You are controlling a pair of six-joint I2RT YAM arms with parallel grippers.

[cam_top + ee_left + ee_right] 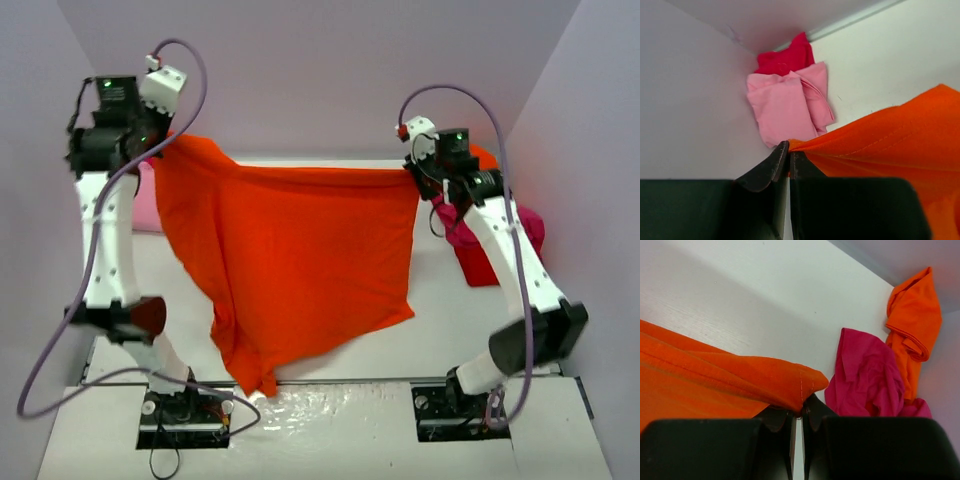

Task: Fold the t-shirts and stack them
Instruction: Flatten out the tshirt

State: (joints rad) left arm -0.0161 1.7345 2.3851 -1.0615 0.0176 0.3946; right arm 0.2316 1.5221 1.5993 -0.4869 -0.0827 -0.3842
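Left gripper [789, 150] sits closest to its wrist camera, its dark fingers pinched together on one corner of the orange t-shirt [890, 145]. Right gripper [801, 412] does the same in its own view, its fingers clamped on a hemmed corner with a visible line of stitching.

From above, the orange t-shirt hangs in the air between the two raised arms over the middle of the table [450, 320]. Its taut upper edge is the long axis, running from 9 to 3 o'clock. The cloth drapes toward 6 o'clock, narrowing to a crumpled tip near the table's front edge. I cannot tell whether that tip touches the surface. The fabric is soft and matte, with slanting folds. Neck and sleeves cannot be made out.

At 9 o'clock, in the corner where the walls meet, lies a folded light pink t-shirt [785, 107], with a red t-shirt [787, 57] just behind it. From above, the hanging cloth and the left arm hide most of both. At 3 o'clock a bunched magenta t-shirt [865, 375] touches a loosely rolled second orange t-shirt [912, 320]. From above, the right arm partly covers them.

The table is white with a faint grain.
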